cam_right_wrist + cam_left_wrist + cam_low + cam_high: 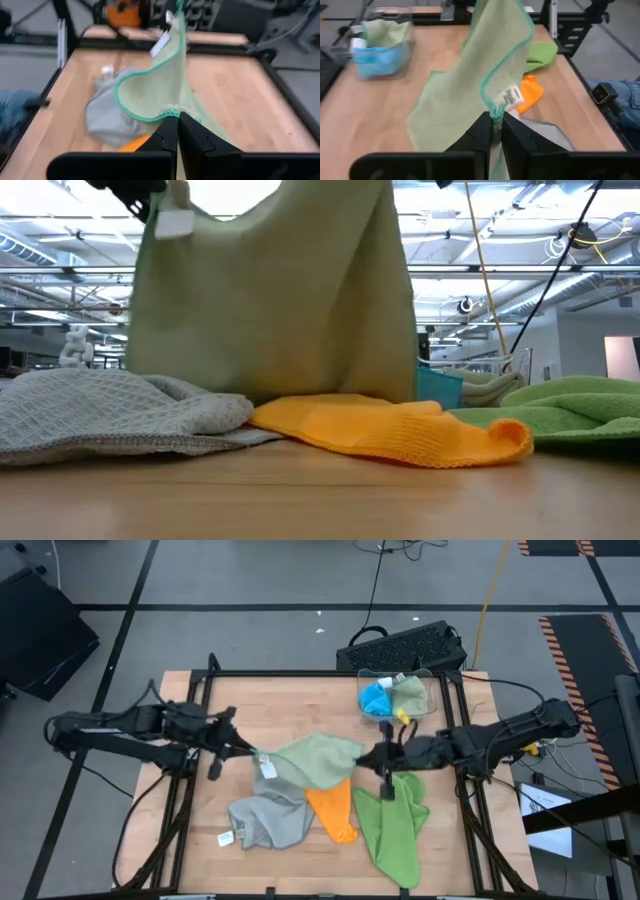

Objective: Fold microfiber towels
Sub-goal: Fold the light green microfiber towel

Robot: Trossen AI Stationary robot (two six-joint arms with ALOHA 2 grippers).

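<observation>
I've got the sage green towel lifted off the table and stretched between both arms. Left claw pinches the corner by the white tag; right claw is pressed together on the opposite corner. Step in hand: spread it in the air before laying it down for the first fold. Next move, I'd guess, calls for lowering it flat onto bare wood, but the grey towel, orange towel and lime green towel crowd the near half.

The high view gives the layout, plus a clear bin holding a blue towel. The low view shows the cloth hanging like a curtain, lower edge behind the orange one. The wrist views confirm both corner pinches.
</observation>
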